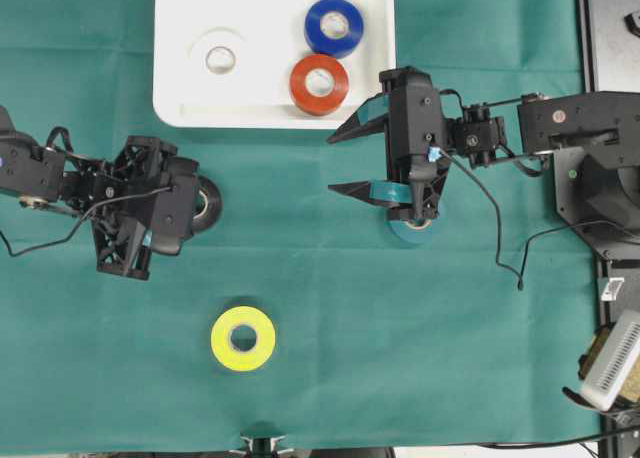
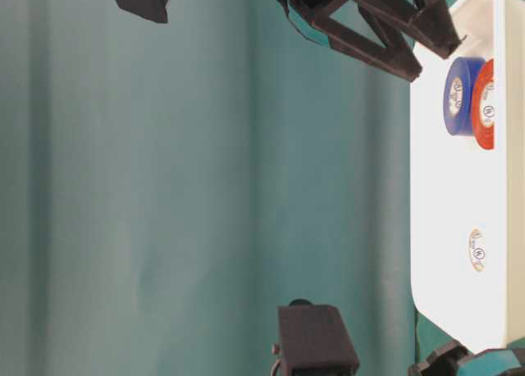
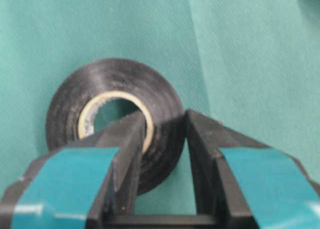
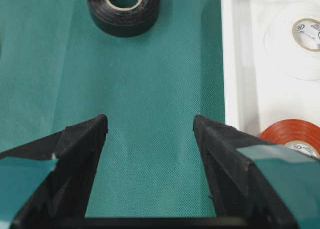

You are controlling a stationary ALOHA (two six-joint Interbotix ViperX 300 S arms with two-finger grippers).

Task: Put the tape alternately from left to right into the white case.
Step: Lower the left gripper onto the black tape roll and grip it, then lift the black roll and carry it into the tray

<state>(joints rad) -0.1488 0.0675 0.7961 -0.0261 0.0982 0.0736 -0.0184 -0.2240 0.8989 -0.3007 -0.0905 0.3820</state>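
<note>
While green cloth covers table: left end effector pinches black roll wall; right end effector wide, empty.

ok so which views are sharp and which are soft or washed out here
Overhead view: evenly lit and sharp, though the white roll nearly vanishes against the white case. Table-level view: appears turned sideways, cloth soft, arms cropped at the edges. Left wrist view: the black roll is slightly soft, the left gripper blurred up close. Right wrist view: the right gripper fairly crisp, tray interior overexposed.
</note>
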